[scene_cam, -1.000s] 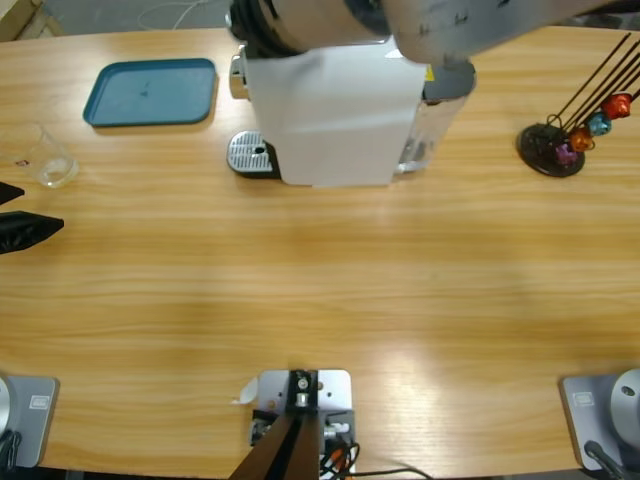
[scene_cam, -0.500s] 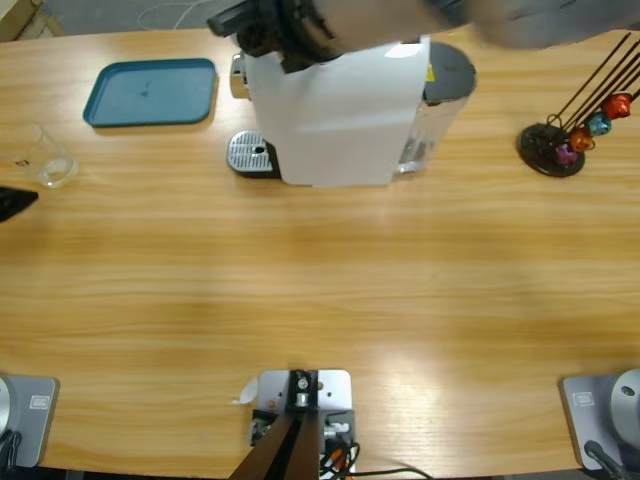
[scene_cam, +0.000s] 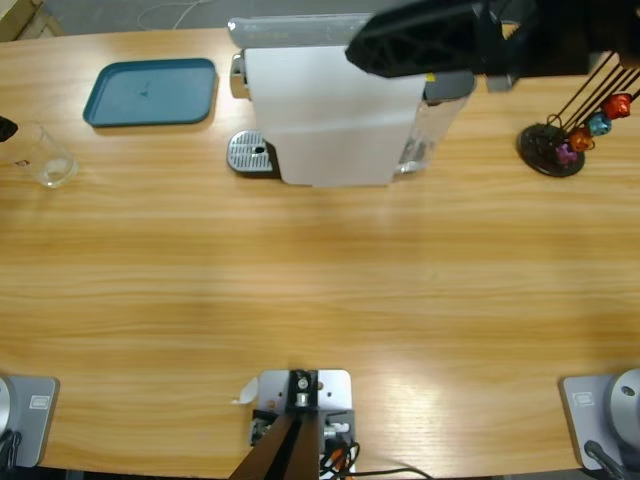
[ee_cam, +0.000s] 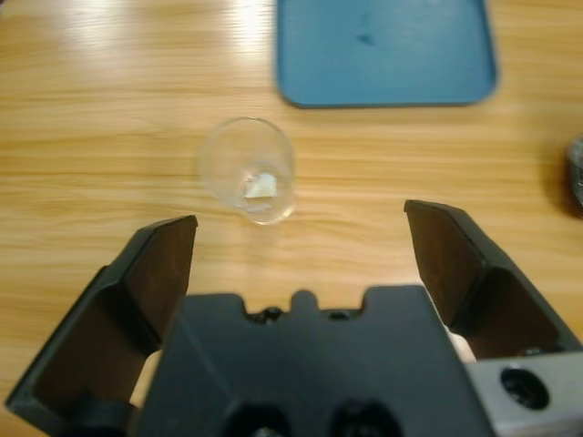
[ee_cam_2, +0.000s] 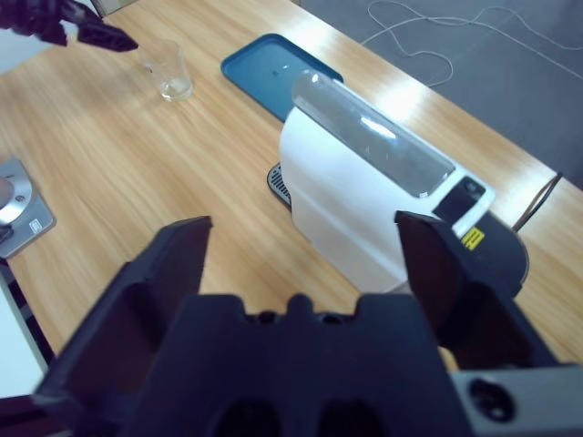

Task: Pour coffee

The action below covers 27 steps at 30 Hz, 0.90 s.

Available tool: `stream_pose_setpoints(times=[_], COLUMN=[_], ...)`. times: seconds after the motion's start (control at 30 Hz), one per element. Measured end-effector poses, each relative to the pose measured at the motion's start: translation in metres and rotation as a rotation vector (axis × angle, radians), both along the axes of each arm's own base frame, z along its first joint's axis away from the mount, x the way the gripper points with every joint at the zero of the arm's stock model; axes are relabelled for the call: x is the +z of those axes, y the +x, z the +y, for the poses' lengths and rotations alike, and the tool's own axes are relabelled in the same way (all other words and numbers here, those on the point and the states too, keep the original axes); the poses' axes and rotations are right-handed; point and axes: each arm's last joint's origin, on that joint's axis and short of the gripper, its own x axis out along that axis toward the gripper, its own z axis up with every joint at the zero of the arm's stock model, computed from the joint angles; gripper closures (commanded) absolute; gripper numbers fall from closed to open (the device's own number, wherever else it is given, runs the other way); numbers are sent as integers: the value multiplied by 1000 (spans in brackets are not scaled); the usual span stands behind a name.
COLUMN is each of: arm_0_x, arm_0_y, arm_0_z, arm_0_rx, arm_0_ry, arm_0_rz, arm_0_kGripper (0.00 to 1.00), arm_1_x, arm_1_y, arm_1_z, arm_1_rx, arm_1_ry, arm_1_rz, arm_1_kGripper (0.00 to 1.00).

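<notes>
Matte black gripper body, broad wedge-shaped black fingers, silver-grey wrist corner with dark screw hole

Our left gripper jaws spread wide above a clear glass, blue tray beyond, wooden table

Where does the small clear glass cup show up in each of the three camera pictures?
High view: the small clear glass cup stands at the far left edge of the table.
Left wrist view: upper middle, ahead of the open left gripper.
Right wrist view: top left, small.
Shared landmark: the blue rectangular tray lies near the cup in all three.
</notes>
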Motion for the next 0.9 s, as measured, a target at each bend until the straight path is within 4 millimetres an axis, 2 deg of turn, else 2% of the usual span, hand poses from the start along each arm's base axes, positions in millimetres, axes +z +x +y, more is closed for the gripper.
stream_pose_setpoints(times=[0.33,0.9], arm_0_x=[-46,-86], arm_0_y=[31,62], arm_0_z=[15,14], arm_0_rx=[131,145], arm_0_ry=[22,35], arm_0_rz=[-6,21], arm_0_kGripper=[0,11], arm_1_x=[-10,-26], arm_1_y=[0,6], arm_1_z=[0,11], arm_1_rx=[-13,-31], arm_1_ry=[-13,-42], arm_1_rz=[31,77], arm_1_kGripper=[0,0])
